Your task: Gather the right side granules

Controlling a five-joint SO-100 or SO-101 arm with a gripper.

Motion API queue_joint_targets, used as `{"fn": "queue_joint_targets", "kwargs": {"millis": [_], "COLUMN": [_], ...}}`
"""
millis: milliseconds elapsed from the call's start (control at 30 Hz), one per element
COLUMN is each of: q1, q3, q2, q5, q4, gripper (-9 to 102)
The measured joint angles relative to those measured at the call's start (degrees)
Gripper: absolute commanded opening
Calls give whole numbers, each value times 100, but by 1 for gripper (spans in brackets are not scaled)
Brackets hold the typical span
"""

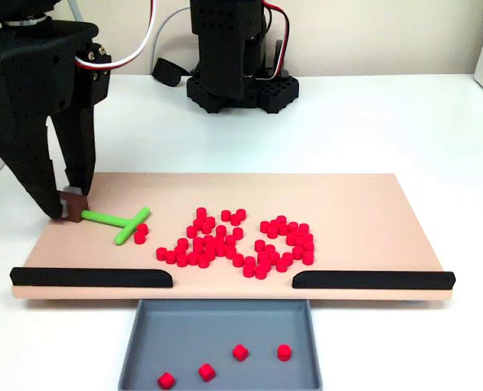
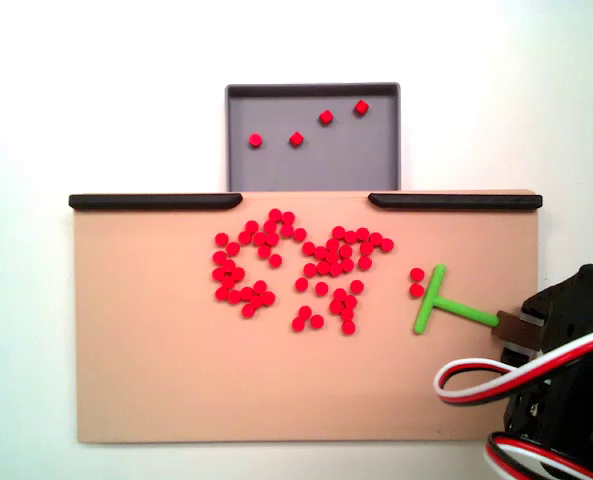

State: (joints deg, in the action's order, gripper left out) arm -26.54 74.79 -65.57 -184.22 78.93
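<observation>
The granules [image 1: 237, 243] lie scattered in a loose cluster on the middle of a tan board [image 1: 363, 195] that rests on the white counter [image 1: 371, 122]. Two stray ones sit just beside the crossbar of a green T-shaped pusher [image 1: 120, 221]. The gripper [image 1: 72, 204] has its jaws closed on a small brown block at the end of the pusher's stem, near the board's left edge in the front-on fixed view. Two black rails [image 2: 156, 201] run along the board's edge, with a gap between them. A grey tray [image 2: 313, 170] sits at that gap, holding four more pellets.
</observation>
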Motion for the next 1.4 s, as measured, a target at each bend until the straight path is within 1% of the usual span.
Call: {"fn": "queue_joint_targets", "kwargs": {"millis": [1033, 1400], "q1": [668, 721], "q3": [0, 0], "q2": [0, 0], "q5": [0, 149], "q4": [-26, 9], "gripper": [0, 0]}}
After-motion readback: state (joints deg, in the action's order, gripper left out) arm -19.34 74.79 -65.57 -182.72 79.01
